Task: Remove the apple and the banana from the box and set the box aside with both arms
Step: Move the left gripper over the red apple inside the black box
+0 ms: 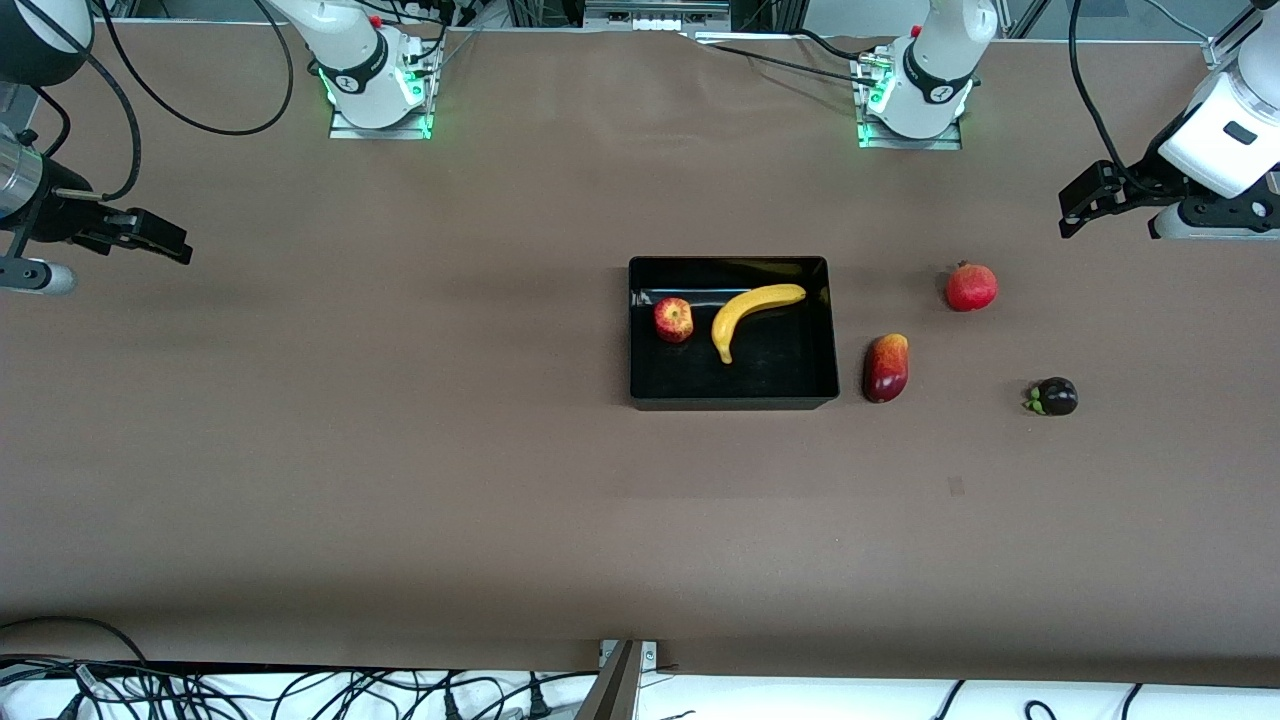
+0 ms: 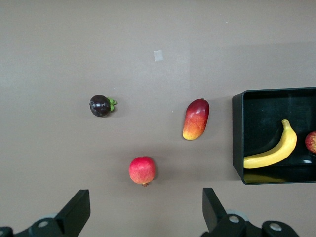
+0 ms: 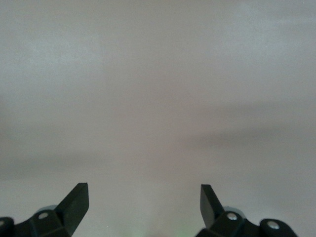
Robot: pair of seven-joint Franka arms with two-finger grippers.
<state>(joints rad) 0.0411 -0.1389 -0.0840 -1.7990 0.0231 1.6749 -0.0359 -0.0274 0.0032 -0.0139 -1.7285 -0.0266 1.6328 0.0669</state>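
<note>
The black box (image 1: 733,403) stands mid-table with the red-and-yellow apple (image 1: 673,319) and the yellow banana (image 1: 755,312) lying inside it. The left wrist view shows the box (image 2: 237,138), the banana (image 2: 274,154) and an edge of the apple (image 2: 311,142). My left gripper (image 1: 1078,210) hangs open and holds nothing over the table at the left arm's end; in its own view it (image 2: 144,193) is over bare table beside the pomegranate. My right gripper (image 1: 160,238) is open with nothing in it over the right arm's end, and its own view (image 3: 143,190) shows only bare table.
Outside the box, toward the left arm's end, lie a dark-red mango (image 1: 886,367) (image 2: 196,119) close beside the box wall, a red pomegranate (image 1: 971,287) (image 2: 142,170) and a dark purple mangosteen (image 1: 1053,397) (image 2: 100,105). Cables run along the table's front edge (image 1: 300,690).
</note>
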